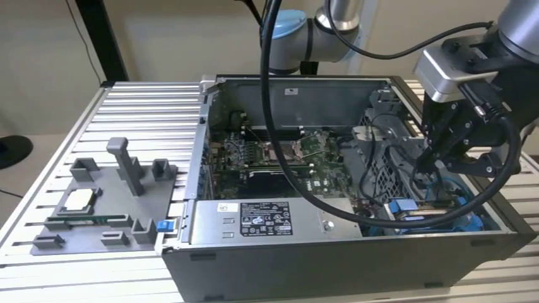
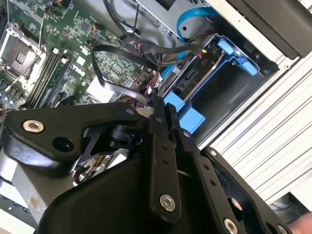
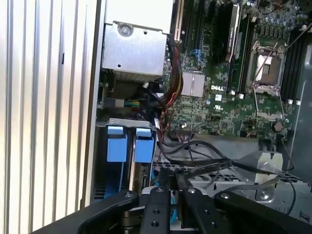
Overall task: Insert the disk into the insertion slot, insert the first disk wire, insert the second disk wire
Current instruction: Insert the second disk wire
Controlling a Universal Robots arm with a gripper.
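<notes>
Exterior view: disk (image 1: 425, 211) sits in the insertion slot (image 1: 471, 221) at the case's near right corner — just below the pincer (image 1: 438, 167). Pincer fingers look closed, pinching a black wire (image 2: 117, 87) — connector end hidden.

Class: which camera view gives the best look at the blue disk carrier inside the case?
The first wrist view: the blue carrier shows its two tabs face-on, unblocked. The second wrist view shows it obliquely, partly behind the pincer. The exterior view shows blue edges behind cables.
</notes>
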